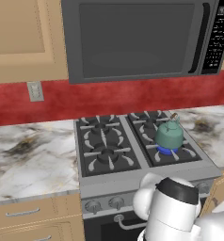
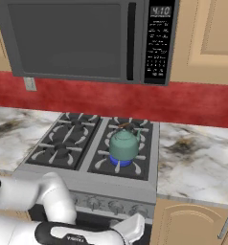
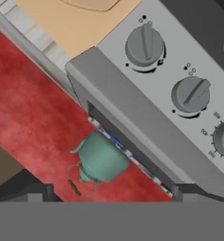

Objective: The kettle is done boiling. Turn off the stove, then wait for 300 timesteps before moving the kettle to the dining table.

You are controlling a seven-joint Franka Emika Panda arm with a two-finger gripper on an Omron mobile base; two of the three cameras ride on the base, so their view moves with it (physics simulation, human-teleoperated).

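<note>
Stainless steel fills my sight: the stove [image 1: 132,181], its grates to the left, then the teal kettle [image 1: 169,135] on the front right burner over a blue flame [image 1: 164,151]. My gripper hangs low before the knobs [image 3: 144,46], jaws spread wide apart, holding nothing, the kettle above and beyond it.

stove [image 1: 132,179] front hidden behind arm, microwave [image 2: 87,38] top cut off
</note>
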